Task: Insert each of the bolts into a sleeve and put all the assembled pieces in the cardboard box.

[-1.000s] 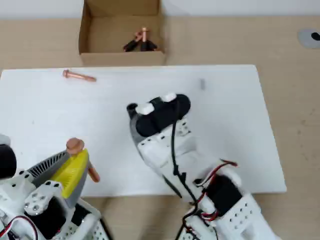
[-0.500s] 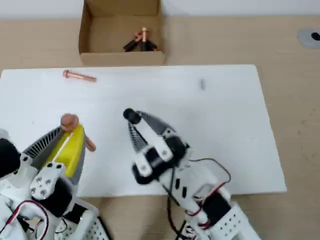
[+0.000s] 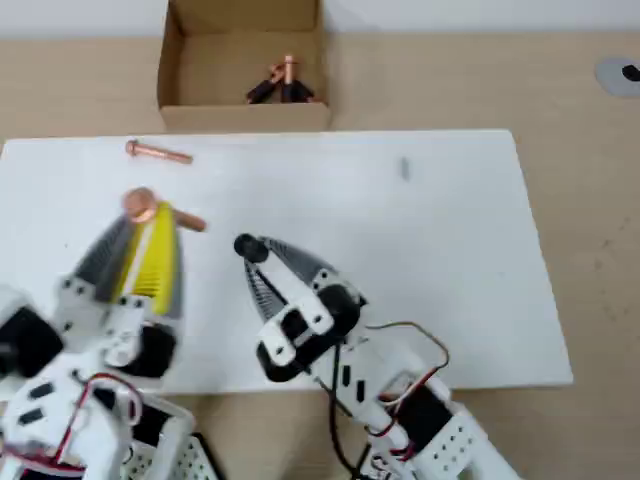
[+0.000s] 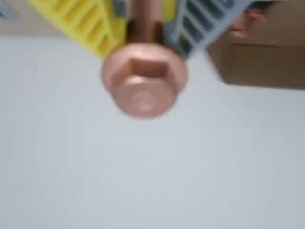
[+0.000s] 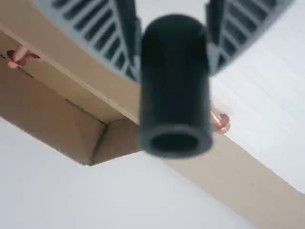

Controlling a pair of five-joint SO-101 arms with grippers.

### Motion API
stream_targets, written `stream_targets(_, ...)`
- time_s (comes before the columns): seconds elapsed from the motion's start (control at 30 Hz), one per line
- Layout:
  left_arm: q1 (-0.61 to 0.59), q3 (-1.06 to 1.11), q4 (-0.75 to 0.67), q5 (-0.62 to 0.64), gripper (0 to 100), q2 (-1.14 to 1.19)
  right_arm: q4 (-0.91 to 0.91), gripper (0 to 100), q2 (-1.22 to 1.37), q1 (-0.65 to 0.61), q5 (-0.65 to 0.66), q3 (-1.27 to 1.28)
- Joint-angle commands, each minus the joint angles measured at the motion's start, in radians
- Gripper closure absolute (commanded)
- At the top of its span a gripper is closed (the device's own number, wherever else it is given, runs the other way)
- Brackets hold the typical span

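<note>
Clamps a bolt (image 3: 168,214) in the left gripper (image 3: 150,216), a sleeve (image 3: 247,247) in the right gripper (image 3: 254,254), close together short of the cardboard box (image 3: 170,62), probably to line up the insertion.

The left arm (image 3: 70,400) is built from white printed shells with black motor blocks between them. Small dark screw holes dot its white plates, and red and black wires loop out near its base. The left claw (image 3: 153,214) has 1 yellow finger (image 4: 81,21) and 1 grey finger (image 4: 209,19), both ribbed with slats. The right arm (image 3: 370,385) has white shells and black motors too, with rows of holes along its base plate and thin black, red and yellowish cables arcing over it. The right claw (image 3: 252,250) has 2 grey fingers (image 5: 90,24), ribbed as well
</note>
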Motion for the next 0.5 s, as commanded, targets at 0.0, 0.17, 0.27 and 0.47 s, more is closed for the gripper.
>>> stream_targets(0.0, 0.064, 0.048, -0.103, -0.009, 99, -0.002, -0.018, 98.9, -0.151, -0.008, -0.089, 0.002)
stream_targets(0.17, 0.074, 0.092, -0.195, -0.055, 99, 0.001, -0.018, 98.9, -0.151, -0.007, -0.201, 0.002)
stream_targets(0.27, 0.074, 0.121, -0.235, -0.094, 99, -0.001, -0.017, 98.9, -0.150, -0.007, -0.249, 0.002)
stream_targets(0.47, 0.123, 0.127, -0.235, -0.120, 99, -0.001, -0.017, 98.9, -0.150, -0.007, -0.255, 0.002)
